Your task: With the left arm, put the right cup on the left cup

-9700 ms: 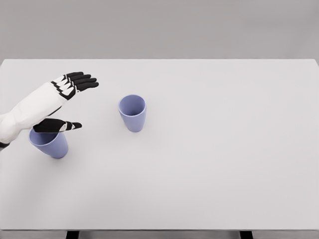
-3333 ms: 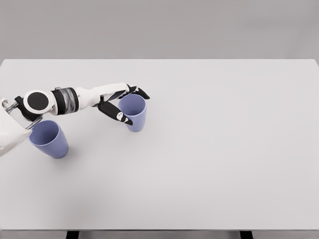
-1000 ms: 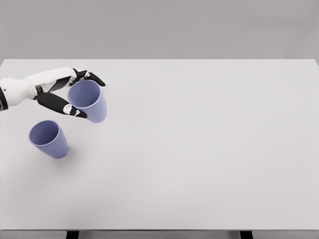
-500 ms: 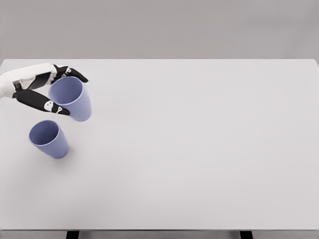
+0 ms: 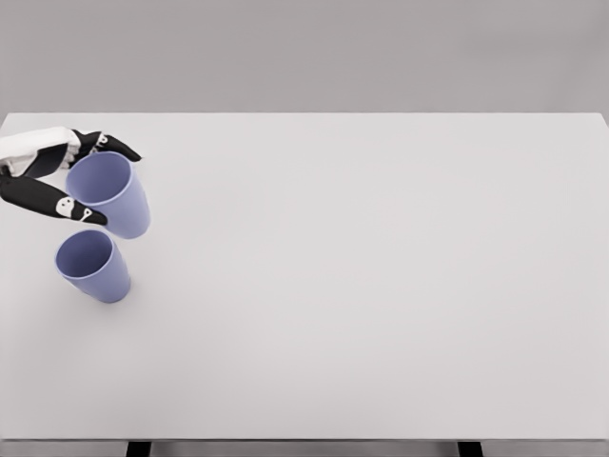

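Two smooth, matte periwinkle-blue plastic cups, both tapering from a wide round mouth to a narrower base, sit at the far left of a plain pale-grey tabletop [image 5: 381, 286] with a flat, even finish. The held blue cup [image 5: 112, 195] is off the surface, its open mouth tipped slightly toward the viewer so the inside wall shows. The robot's left hand [image 5: 59, 179], white at the palm with glossy black fingers [image 5: 48, 198], comes in from the left edge and is clamped around this cup near its rim: the thumb lies across the near side of the rim, and the other fingertips curl over the far side by the upper edge. The standing blue cup [image 5: 92, 266] rests upright on the tabletop just below and slightly left of the held one, mouth open, nothing touching it; the two cups appear close together but apart. A dark table leg [image 5: 139, 448] peeks out beneath the front edge.
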Tool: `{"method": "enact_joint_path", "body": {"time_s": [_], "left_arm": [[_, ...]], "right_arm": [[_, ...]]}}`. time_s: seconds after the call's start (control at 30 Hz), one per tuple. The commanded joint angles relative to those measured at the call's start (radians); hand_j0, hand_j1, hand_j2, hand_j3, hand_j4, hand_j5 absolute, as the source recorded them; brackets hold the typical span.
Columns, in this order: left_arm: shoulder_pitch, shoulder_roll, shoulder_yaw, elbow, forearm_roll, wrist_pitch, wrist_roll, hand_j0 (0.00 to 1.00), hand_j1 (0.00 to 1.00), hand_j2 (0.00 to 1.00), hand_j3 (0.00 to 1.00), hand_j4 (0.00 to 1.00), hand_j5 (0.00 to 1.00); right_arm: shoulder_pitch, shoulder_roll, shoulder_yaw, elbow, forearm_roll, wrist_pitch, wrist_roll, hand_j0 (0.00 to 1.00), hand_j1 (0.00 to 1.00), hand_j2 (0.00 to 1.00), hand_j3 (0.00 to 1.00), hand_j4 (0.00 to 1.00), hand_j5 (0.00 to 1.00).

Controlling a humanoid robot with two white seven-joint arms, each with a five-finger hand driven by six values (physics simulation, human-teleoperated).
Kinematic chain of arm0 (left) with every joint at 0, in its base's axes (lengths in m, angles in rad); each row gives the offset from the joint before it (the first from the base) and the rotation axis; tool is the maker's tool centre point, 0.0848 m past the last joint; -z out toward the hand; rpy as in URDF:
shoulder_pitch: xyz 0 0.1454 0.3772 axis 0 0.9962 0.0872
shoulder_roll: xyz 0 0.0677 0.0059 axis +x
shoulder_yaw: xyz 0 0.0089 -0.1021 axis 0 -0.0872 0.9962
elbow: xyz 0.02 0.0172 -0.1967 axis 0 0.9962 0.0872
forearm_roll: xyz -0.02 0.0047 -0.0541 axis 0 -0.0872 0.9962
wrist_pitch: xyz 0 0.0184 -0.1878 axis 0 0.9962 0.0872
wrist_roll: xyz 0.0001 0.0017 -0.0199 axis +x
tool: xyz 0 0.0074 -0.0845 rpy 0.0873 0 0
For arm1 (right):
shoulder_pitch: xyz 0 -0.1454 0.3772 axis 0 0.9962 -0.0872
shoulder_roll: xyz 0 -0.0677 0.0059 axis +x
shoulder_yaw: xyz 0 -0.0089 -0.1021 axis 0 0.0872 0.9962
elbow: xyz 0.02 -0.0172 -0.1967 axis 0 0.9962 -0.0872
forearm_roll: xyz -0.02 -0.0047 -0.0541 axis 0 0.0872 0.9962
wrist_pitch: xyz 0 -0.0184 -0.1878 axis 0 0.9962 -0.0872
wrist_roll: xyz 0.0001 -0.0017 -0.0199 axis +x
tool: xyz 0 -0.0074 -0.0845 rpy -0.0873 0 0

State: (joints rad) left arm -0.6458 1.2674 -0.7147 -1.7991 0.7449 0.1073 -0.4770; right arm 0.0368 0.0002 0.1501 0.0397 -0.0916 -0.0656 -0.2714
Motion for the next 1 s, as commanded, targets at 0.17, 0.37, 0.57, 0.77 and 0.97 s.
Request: {"method": "enact_joint_path", "body": {"time_s": [0.17, 0.37, 0.57, 0.77, 0.97], "left_arm": [[0.025, 0.066, 0.001, 0.000, 0.037, 0.000, 0.000, 0.69, 0.69, 0.69, 0.69, 0.69, 0.69], [0.031, 0.095, 0.001, 0.000, 0.054, 0.000, 0.000, 0.69, 0.69, 0.69, 0.69, 0.69, 0.69], [0.031, 0.109, 0.003, 0.000, 0.062, -0.009, -0.015, 0.69, 0.69, 0.69, 0.69, 0.69, 0.69], [0.032, 0.124, 0.001, 0.000, 0.076, -0.009, -0.017, 0.69, 0.69, 0.69, 0.69, 0.69, 0.69], [0.045, 0.155, 0.001, 0.000, 0.091, -0.009, -0.017, 0.69, 0.69, 0.69, 0.69, 0.69, 0.69]], "right_arm": [[0.000, 0.000, 0.000, 0.000, 0.000, 0.000, 0.000, 1.00, 1.00, 1.00, 1.00, 1.00, 1.00], [0.000, 0.000, 0.000, 0.000, 0.000, 0.000, 0.000, 1.00, 1.00, 1.00, 1.00, 1.00, 1.00], [0.000, 0.000, 0.000, 0.000, 0.000, 0.000, 0.000, 1.00, 1.00, 1.00, 1.00, 1.00, 1.00], [0.000, 0.000, -0.001, 0.000, 0.000, 0.000, 0.000, 1.00, 1.00, 1.00, 1.00, 1.00, 1.00], [0.000, 0.000, 0.000, 0.000, 0.000, 0.001, 0.000, 1.00, 1.00, 1.00, 1.00, 1.00, 1.00]]}}
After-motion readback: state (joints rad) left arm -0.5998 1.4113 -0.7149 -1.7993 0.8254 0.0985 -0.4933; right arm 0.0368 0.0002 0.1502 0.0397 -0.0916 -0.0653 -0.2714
